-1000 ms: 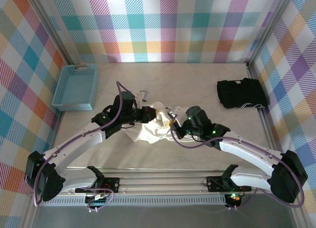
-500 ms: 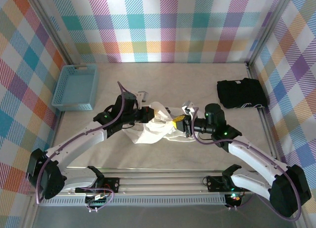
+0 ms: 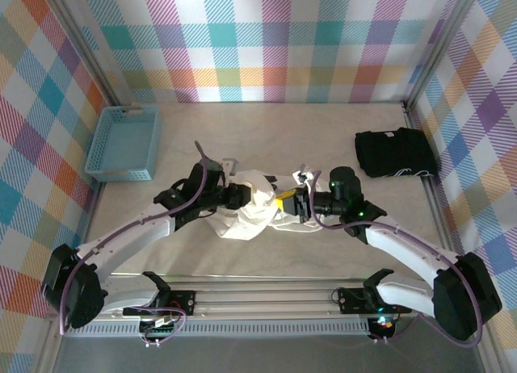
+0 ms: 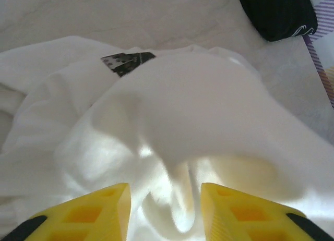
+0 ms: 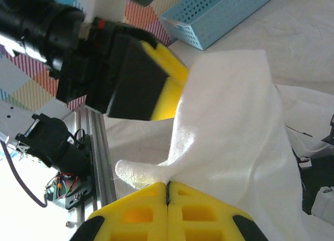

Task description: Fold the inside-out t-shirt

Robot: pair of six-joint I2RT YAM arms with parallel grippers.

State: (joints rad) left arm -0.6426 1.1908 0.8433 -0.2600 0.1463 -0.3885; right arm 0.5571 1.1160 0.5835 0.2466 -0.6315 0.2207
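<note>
The inside-out t-shirt [image 3: 249, 214] lies bunched in the middle of the table, white and wrinkled, between the two grippers. My left gripper [image 3: 239, 197] is at its left side with the yellow fingers [image 4: 104, 209] apart; a loose fold of the t-shirt [image 4: 198, 110] lies between them, not pinched. A small dark label [image 4: 127, 60] shows on the cloth. My right gripper [image 3: 287, 203] is shut on a lifted edge of the t-shirt [image 5: 235, 121], its fingertips [image 5: 168, 191] pressed together on the cloth. The left gripper's finger [image 5: 156, 79] is close in front of it.
A blue basket [image 3: 125, 143] stands at the back left of the table, also seen as the basket [image 5: 219, 14] in the right wrist view. A black folded garment [image 3: 394, 152] lies at the back right, near the side wall. The aluminium rail [image 3: 266, 296] runs along the near edge.
My left gripper has opened and let go of the cloth. My right gripper has stayed shut on the t-shirt edge, and it has risen a little.
</note>
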